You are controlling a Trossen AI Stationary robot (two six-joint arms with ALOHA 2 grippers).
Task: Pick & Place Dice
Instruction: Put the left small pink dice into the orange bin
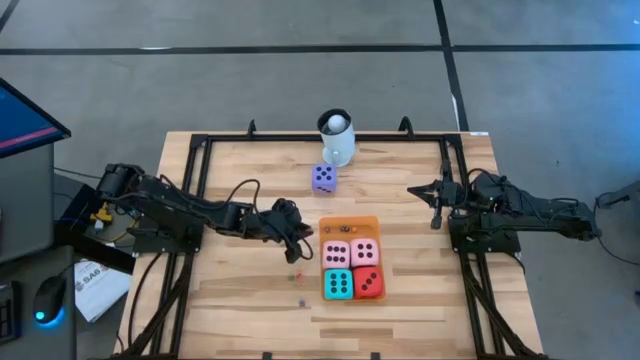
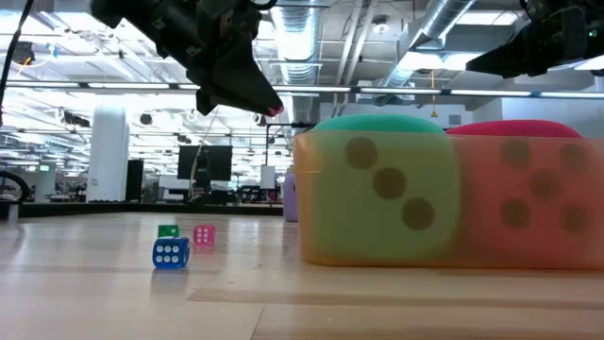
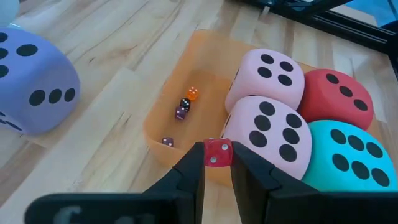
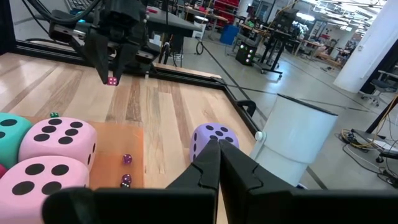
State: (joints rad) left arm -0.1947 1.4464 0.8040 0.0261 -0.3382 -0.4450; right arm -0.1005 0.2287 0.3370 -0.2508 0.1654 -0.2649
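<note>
From above, the left hand (image 1: 296,243) hangs just beside the left edge of the orange tray (image 1: 372,222), above the bench (image 1: 230,310); this place fits a release into the tray's free strip. Two pink dice (image 1: 337,254) sit in the tray, and the teal die (image 1: 338,284) and red die (image 1: 368,283) lie against them toward the near edge; I judge these are already put away. The purple die (image 1: 324,178) stands apart, near the white mug (image 1: 337,139), so it probably waits for its turn. The right hand (image 1: 436,205) rests at the bench's right side, well apart from the dice, fingers shut on nothing, so as not to stand in the way.

From bench height, the left hand is raised clear of the wood with a small red piece at its tip; a small blue die (image 2: 171,252), a green one (image 2: 167,230) and a pink one (image 2: 204,235) lie loose on the bench, still to be collected, as it seems.

In the left wrist view, the fingers are narrow and pinch the small red die (image 3: 217,152) just short of the tray wall; several tiny dice (image 3: 185,104) lie already inside, which explains the approach.

In the right wrist view, the shut fingers point toward the purple die and the mug; the left hand shows farther off with the red die held beside the tray.
</note>
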